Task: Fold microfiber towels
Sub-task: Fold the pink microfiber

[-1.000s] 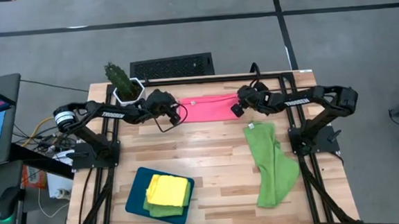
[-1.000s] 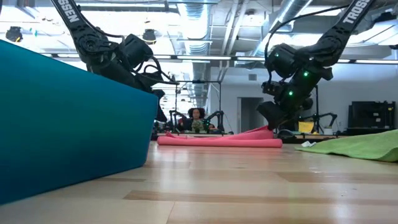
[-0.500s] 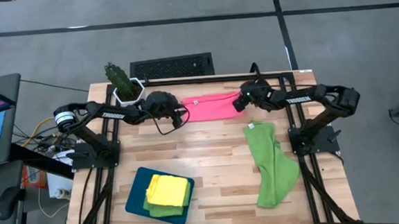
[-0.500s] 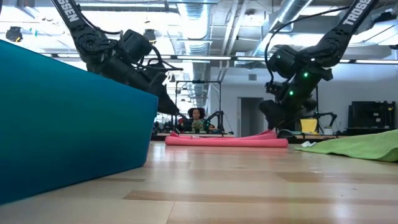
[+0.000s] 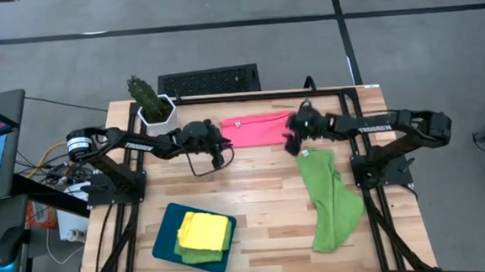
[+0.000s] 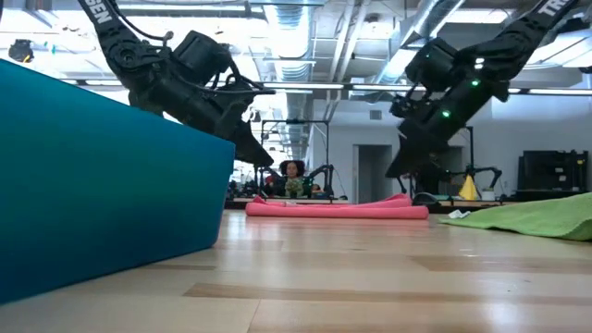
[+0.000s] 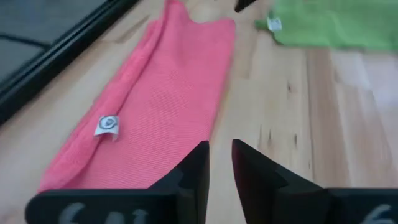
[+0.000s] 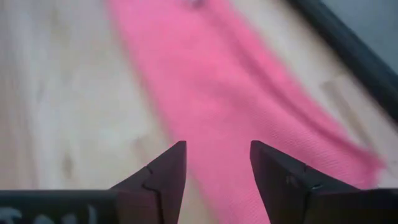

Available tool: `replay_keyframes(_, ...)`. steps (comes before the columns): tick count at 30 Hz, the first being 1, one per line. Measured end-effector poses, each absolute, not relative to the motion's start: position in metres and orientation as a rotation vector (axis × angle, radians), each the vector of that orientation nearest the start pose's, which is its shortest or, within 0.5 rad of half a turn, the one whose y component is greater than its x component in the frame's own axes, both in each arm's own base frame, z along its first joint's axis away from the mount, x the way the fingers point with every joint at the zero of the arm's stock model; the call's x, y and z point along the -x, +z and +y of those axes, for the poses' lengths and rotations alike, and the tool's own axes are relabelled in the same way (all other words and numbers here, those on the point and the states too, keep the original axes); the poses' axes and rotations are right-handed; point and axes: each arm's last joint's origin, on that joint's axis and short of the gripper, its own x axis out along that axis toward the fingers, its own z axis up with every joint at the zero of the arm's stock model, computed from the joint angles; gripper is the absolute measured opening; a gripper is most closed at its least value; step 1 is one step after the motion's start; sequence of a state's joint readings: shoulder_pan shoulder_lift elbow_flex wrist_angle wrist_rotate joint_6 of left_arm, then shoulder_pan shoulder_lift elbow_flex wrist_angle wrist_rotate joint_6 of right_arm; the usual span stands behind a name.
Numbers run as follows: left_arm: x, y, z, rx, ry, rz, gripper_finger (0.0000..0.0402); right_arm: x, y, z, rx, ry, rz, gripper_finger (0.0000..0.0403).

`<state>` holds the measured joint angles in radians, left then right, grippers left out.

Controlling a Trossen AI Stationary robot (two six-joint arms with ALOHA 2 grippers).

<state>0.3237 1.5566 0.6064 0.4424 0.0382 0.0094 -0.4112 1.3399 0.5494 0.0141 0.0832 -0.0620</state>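
The pink towel (image 5: 259, 129) lies flat on the table near its far edge, folded into a long strip; it also shows in the low view (image 6: 333, 210). My left gripper (image 5: 221, 152) hovers just off the strip's left end with only a narrow gap (image 7: 219, 168) between its fingers and nothing in it. My right gripper (image 5: 293, 141) hangs open (image 8: 217, 174) above the strip's right end, clear of it. A lime green towel (image 5: 326, 194) lies crumpled at the right. A yellow towel (image 5: 203, 230) rests folded on a green one in the teal tray (image 5: 166, 242).
A potted cactus (image 5: 149, 99) stands at the far left corner. The teal tray's wall (image 6: 102, 176) fills the low view's left. Bare wood lies between the tray and the green towel. A person (image 6: 292, 174) sits in the room beyond the table.
Both grippers have drawn away from the pink strip's ends toward the table's near edge, and the right one has also risen and tipped. The pink strip has slid a little toward the table's right and now lies flat by itself.
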Motion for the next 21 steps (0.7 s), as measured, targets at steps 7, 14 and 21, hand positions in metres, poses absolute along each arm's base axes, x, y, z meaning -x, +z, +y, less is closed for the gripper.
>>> replay_keyframes(7, -0.281, 0.155, 0.077, -0.086, 0.291, 0.541, 0.0056, -0.214, 0.14, -0.08, 0.042, -0.412, 0.879, 0.0194)
replay_keyframes(14, -0.286, 0.121, 0.078, -0.107, 0.278, 0.661, 0.0082, -0.202, 0.125, -0.078, 0.038, -0.415, 0.923, 0.0196)
replay_keyframes(21, -0.289, 0.106, 0.081, -0.102, 0.362, 0.682, 0.0092, -0.197, 0.122, -0.08, 0.053, -0.424, 0.941, 0.0188)
